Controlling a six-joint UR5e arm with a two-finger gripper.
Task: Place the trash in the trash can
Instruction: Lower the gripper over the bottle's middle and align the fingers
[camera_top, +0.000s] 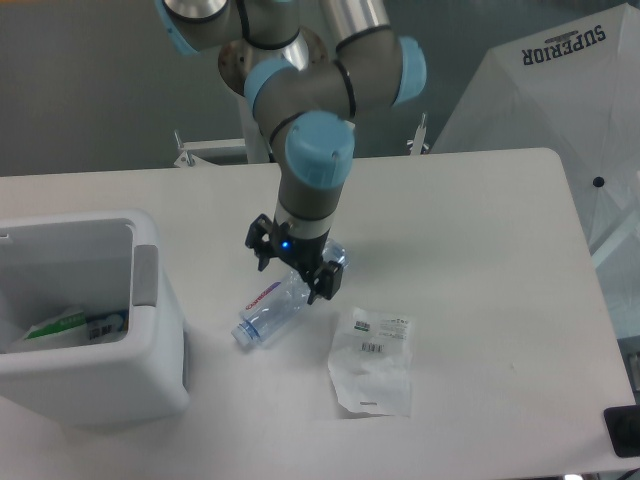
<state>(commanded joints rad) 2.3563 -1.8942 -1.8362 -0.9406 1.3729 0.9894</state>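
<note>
Jaws spread apart, both black fingers still above the bottle (282, 305): that is how the gripper (295, 270) stands, well above the white surface (480, 220), hovering over the upper half of the bottle without visibly pinching it. The pads do not yet touch the plastic; nothing looks lifted, and the bottle seems to lie on the surface. The bottle lies on its side, its long axis running diagonally, with one end at the lower left pointing toward the trash can (95, 330) and the other end at the upper right, partly hidden under the wrist. The fingers sit across that axis, which is the sensible way to take a round bottle, though they are nearer the far end than the middle, so the free end may sag or swing once raised. The trash can stands to the left of the bottle, near but not touching it, with its open top facing up and some paper or packaging already inside. A flat clear plastic bag (373, 362) with barcode stickers lies just to the right of the bottle, apart from it and out of the path. Between bottle and trash can nothing lies on the surface; the can's near wall and rim are the only thing to clear, so the carry will probably need height before moving left.
</note>
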